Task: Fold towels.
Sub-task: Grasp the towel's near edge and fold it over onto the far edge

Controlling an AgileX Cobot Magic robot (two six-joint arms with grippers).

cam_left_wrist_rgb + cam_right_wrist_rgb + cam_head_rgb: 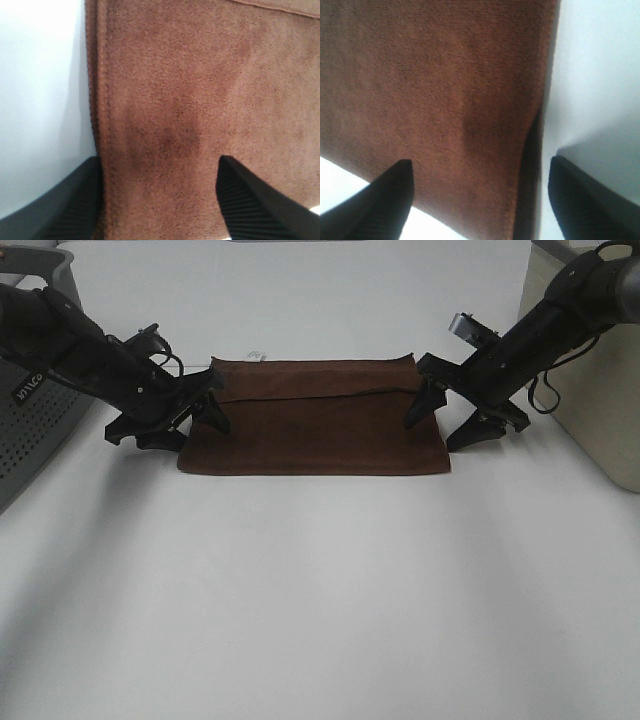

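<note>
**Overhead and wrist views of a two-arm towel-folding station.** A dark brown, plain, rectangular terry towel (310, 435) lies flat on the white table surface (320, 600), in the middle of the table's far half, with its long sides running left to right. A hemmed edge of an upper layer crosses the cloth from side to side in its far part, so the towel lies in more than one layer. A small white tag (255, 357) shows at the far long edge, left of centre.

The black left gripper (182, 428) sits low at the towel's left short edge. Its jaws are spread wide and grasp nothing. In the left wrist view (160, 200) one ribbed finger (250, 205) stands over the brown cloth (200, 90), the other over the towel's hemmed border where it meets the table.

The black right gripper (447, 428) mirrors it at the right short edge, likewise spread and empty. In the right wrist view (480, 200) one finger (380, 200) is over the cloth (445, 90), the other over bare table just past the edge. Whether any fingertip touches the cloth cannot be told.

A grey perforated plastic bin (30, 430) stands at the left margin, and a beige box-shaped container (600, 420) at the right, both apart from the towel.
</note>
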